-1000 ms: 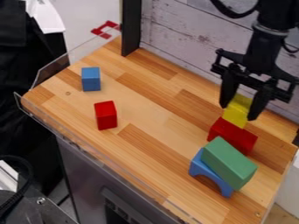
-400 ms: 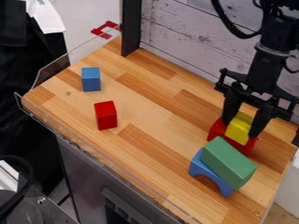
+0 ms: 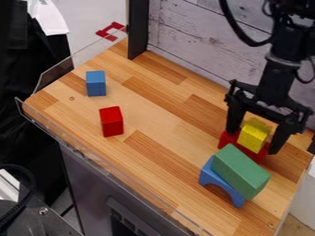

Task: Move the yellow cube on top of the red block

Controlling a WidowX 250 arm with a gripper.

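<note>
Pale brown wood in stripes makes up the bench (image 3: 148, 117), and I see a see-through edge (image 3: 52, 76) around part of it. The wall (image 3: 190, 41) behind has rough white boards with dark lines. The blocks have flat sides: a blue cube (image 3: 96, 83), a small red block (image 3: 112, 121) standing up, and a long green block (image 3: 242, 170) leaning on a blue arch (image 3: 223, 184) with a round cut in it.

My black gripper (image 3: 252, 142) points down near the right side of the bench. Its jaws are open wide, one on each side of the yellow cube (image 3: 253, 138), and they hold nothing — I can see little gaps beside the cube.

The yellow cube sits on top of the red block (image 3: 227, 139), just behind the green one. It is bright and boxy, with flat sides and neat corners — its front is a darker yellow than its top.
</note>
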